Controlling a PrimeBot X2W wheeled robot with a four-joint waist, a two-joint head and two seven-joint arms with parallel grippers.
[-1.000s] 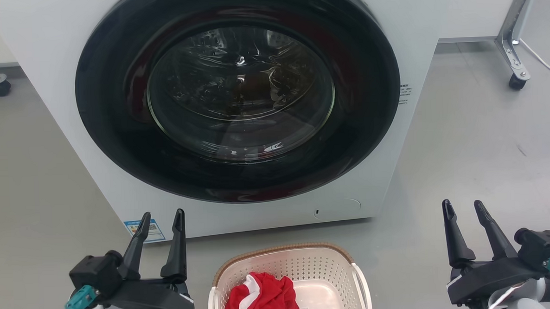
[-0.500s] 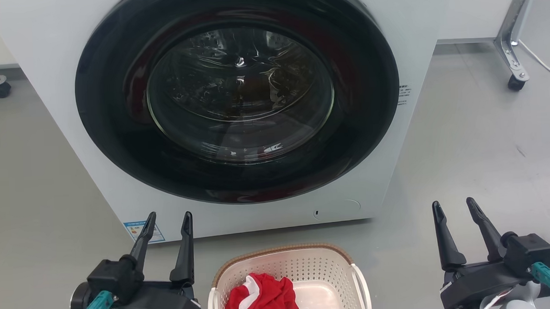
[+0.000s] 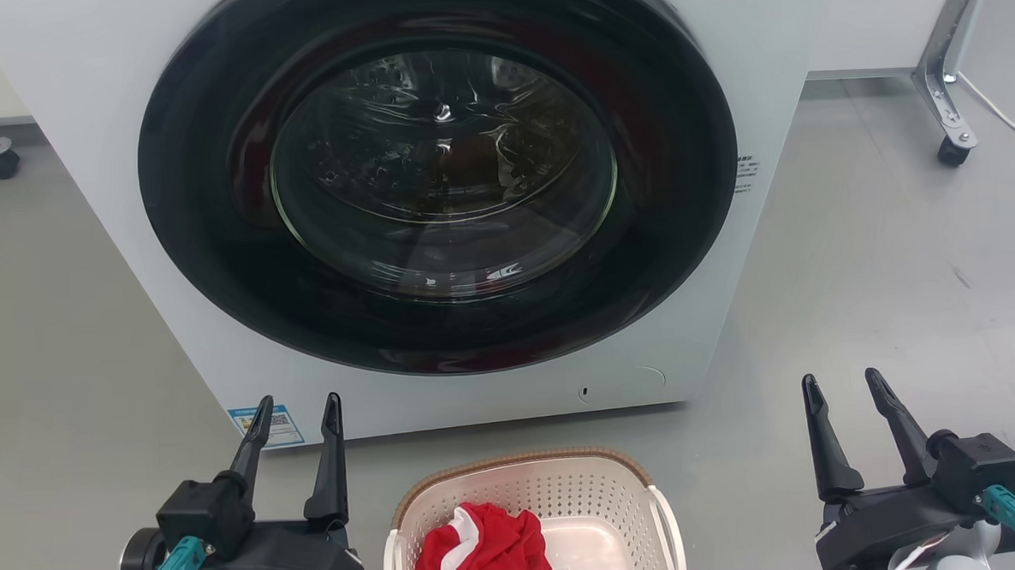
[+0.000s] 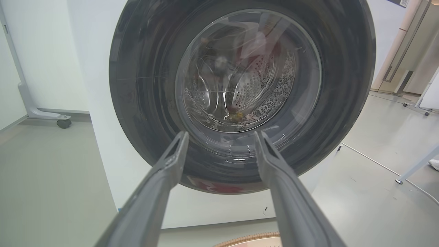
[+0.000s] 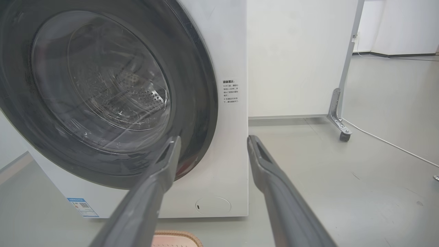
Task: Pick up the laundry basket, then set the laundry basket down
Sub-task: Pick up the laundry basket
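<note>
Left gripper [image 3: 298, 400] stayed about in place; it and right gripper [image 3: 841, 376] gape empty beside the cream perforated plastic laundry basket [image 3: 568, 488]; approach step: next, reach its handles [image 3: 668, 526]

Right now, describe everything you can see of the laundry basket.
The laundry basket is cream plastic with perforated walls, a brown woven-look rim and white loop side handles. It stands upright on the grey floor before the washing machine, between the left gripper and right gripper, touching neither. Red-and-white cloth lies inside.
</note>
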